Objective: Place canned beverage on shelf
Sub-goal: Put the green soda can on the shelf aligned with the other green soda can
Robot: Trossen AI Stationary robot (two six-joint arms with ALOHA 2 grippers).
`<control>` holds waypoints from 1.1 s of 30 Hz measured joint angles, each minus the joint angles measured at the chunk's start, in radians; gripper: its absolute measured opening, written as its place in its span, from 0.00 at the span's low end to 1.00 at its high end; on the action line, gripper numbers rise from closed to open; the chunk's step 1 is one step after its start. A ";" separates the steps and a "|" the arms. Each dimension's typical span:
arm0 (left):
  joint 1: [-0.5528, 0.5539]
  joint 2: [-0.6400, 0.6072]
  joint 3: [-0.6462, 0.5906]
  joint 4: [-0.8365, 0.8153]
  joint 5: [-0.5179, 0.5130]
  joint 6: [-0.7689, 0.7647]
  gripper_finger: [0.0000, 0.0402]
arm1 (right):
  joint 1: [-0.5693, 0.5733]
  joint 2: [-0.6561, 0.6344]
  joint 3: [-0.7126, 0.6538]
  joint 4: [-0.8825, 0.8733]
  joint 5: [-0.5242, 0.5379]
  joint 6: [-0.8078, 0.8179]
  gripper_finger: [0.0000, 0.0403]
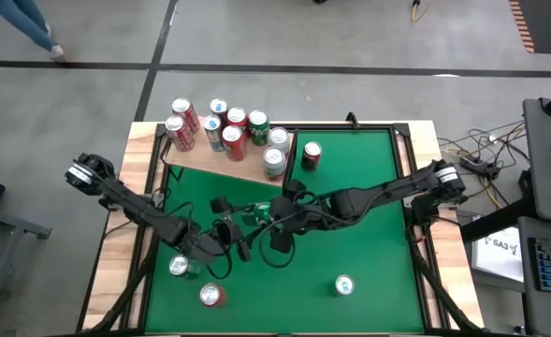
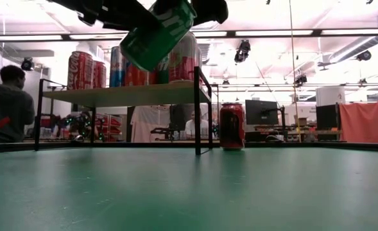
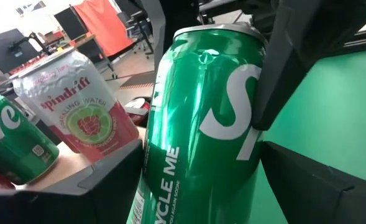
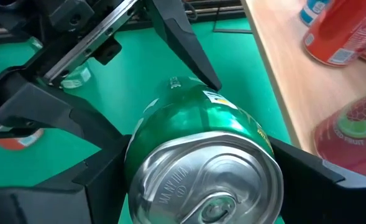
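At the left edge of the green table [image 1: 378,234], near the front, a silver can [image 1: 180,267] and a red can [image 1: 211,296] lie close to the left arm; the room there is narrow. The left gripper [image 3: 201,180] is around the lower part of the green can [image 2: 156,35], but I cannot tell if it grips it or only surrounds it. This can hangs tilted in the air over the table's middle, in front of the shelf [image 1: 210,159] and a little above its board. The right gripper [image 4: 201,168] holds the can's top end firmly between both fingers. The shelf stands at the back left and carries a group of cans [image 1: 228,126] along its back and right part; its front left part is bare wood. Just beside the shelf's right end panel a dark red can [image 2: 231,126] stands on the table. Further right the table is open, with one can [image 1: 343,285] near the front.
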 joint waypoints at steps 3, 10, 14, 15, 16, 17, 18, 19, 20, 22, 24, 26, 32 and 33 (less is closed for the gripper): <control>0.001 -0.001 0.000 -0.001 0.018 -0.009 0.76 | -0.002 0.008 0.013 -0.021 0.010 0.007 0.75; 0.004 -0.001 0.000 -0.013 0.017 -0.016 0.76 | -0.004 0.013 0.017 -0.025 0.016 0.006 0.75; 0.019 -0.001 0.000 -0.015 -0.018 -0.070 0.80 | -0.006 0.013 0.018 -0.014 0.025 0.006 0.75; 0.028 -0.002 0.000 -0.021 -0.019 -0.083 0.80 | -0.008 0.013 0.018 -0.014 0.031 0.006 0.75; 0.035 -0.002 0.000 -0.028 -0.009 -0.089 0.81 | -0.009 0.013 0.017 -0.017 0.032 0.006 0.75; 0.040 -0.003 0.000 -0.033 0.011 -0.091 0.81 | -0.011 0.013 0.018 -0.021 0.031 0.009 0.75; 0.045 -0.003 0.000 -0.036 0.031 -0.093 0.81 | -0.013 0.013 0.018 -0.027 0.032 0.011 0.75; 0.048 -0.003 0.000 -0.038 0.050 -0.095 0.81 | -0.013 0.013 0.017 -0.032 0.031 0.013 0.75; 0.049 -0.003 0.000 -0.042 0.064 -0.094 0.81 | -0.015 0.013 0.017 -0.035 0.027 0.013 0.75; 0.048 -0.003 0.000 -0.050 0.066 -0.094 0.81 | -0.018 0.013 0.018 -0.031 0.020 0.013 0.75; 0.049 -0.003 0.000 -0.059 0.051 -0.092 0.81 | -0.022 0.014 0.020 -0.028 0.015 0.012 0.75; 0.049 -0.003 0.000 -0.060 0.011 -0.082 0.81 | -0.027 0.015 0.021 -0.015 0.020 0.018 0.75; 0.049 -0.003 0.000 -0.062 0.000 -0.005 0.82 | -0.041 0.016 0.023 -0.007 0.020 0.048 0.75; 0.051 -0.003 0.000 -0.062 -0.002 -0.007 0.82 | -0.043 0.016 0.023 -0.006 0.020 0.048 0.75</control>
